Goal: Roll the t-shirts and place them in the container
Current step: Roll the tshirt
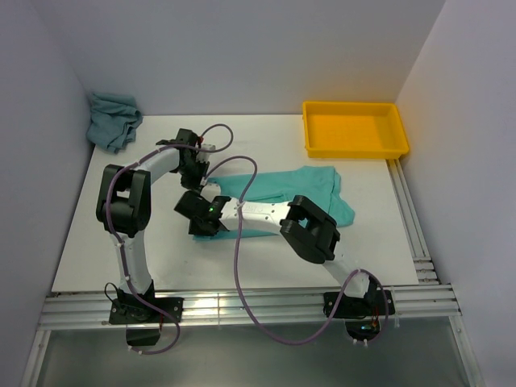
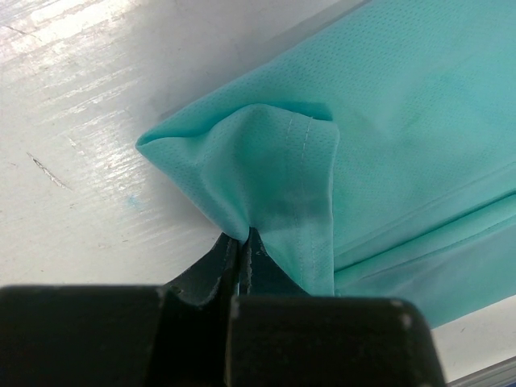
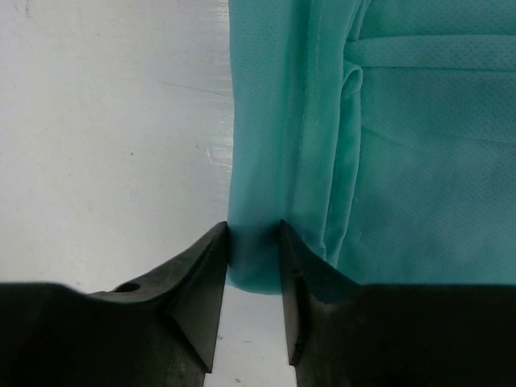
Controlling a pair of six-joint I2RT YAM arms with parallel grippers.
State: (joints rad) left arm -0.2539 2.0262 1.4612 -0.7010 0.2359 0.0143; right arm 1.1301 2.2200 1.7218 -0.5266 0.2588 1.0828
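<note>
1. Bench (image 1: 266, 274): white, and carries every item below.

2. Right end effector (image 1: 203, 219): nearest the arm bases. In the wrist view its fingers (image 3: 211, 274) sit close together with a folded edge of the mint shirt between them. This reads as a pinch still closing on the near corner of the shirt's left end.

3. Left end effector (image 1: 197, 172): just beyond item 2. Its jaws are pressed together on a bunched hem corner of the same shirt, which lifts it into a small peak (wrist view, (image 2: 242, 242)). It holds the far corner of the left end.

4. Mint shirt (image 1: 298, 192): mid-bench, folded into a band. The long axis runs left to right, and the whole length lies rightward from both end effectors, flat on the bench. Both arms are at the same short edge and neither is nearer the free right end. Judgement: a roll would have to travel rightward along that axis, with both corners kept level.

5. Tray (image 1: 355, 151): yellow, at the far right, well apart from the shirt.

6. Teal shirt (image 1: 113, 119): crumpled in the far left corner and not rolled.
</note>
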